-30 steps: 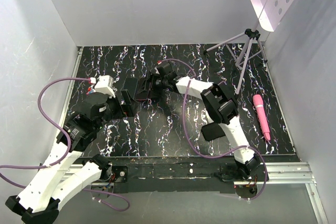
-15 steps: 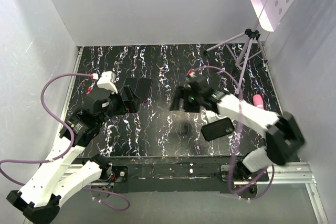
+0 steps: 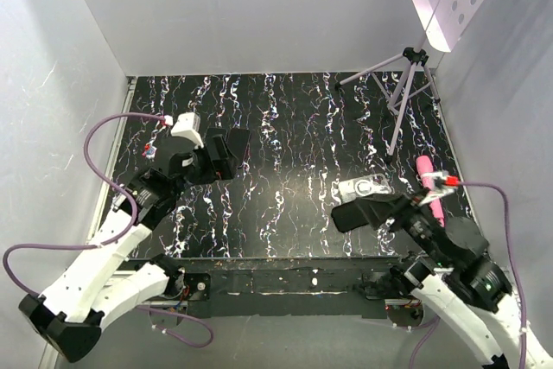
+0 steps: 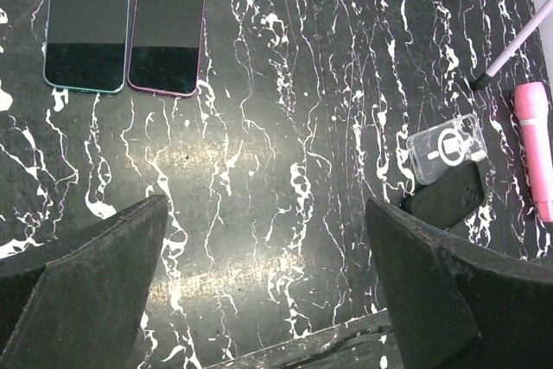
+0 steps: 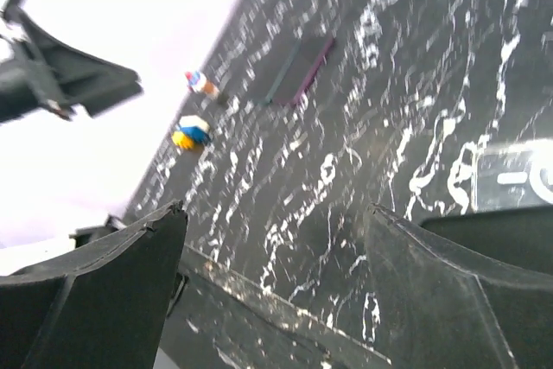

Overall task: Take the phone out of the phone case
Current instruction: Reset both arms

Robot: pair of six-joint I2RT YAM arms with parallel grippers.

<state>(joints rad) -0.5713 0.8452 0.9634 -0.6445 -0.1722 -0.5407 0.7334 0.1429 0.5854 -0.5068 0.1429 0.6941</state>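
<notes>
The left claw (image 4: 266, 202) is fully open, with its two fingers spread wide and nothing between them; it hangs above the black marbled table (image 4: 285, 127) without touching anything. In the left wrist view, the phone (image 4: 167, 28) lies flat and screen up ahead of the claw, beyond its left finger, fully out of its case. A second phone (image 4: 86, 23) with a grey-green rim lies parallel to the phone, just beside it on the outer side. The phone case (image 4: 445, 200) lies ahead of the claw's right finger, well apart from the phone and on the opposite side of the table. A clear case (image 4: 445, 146) lies just beyond the phone case, side by side with it. A pink cylindrical object (image 4: 536, 149) lies further out on that side, near a tripod leg (image 4: 518, 41). The right claw (image 5: 276, 207) is also open and holds nothing. Its wrist view is blurred, but a dark shape that appears to be the phone case sits just ahead of its right finger, with the clear case beyond that. Both phones appear far ahead of the right claw, small and at a slant.
</notes>
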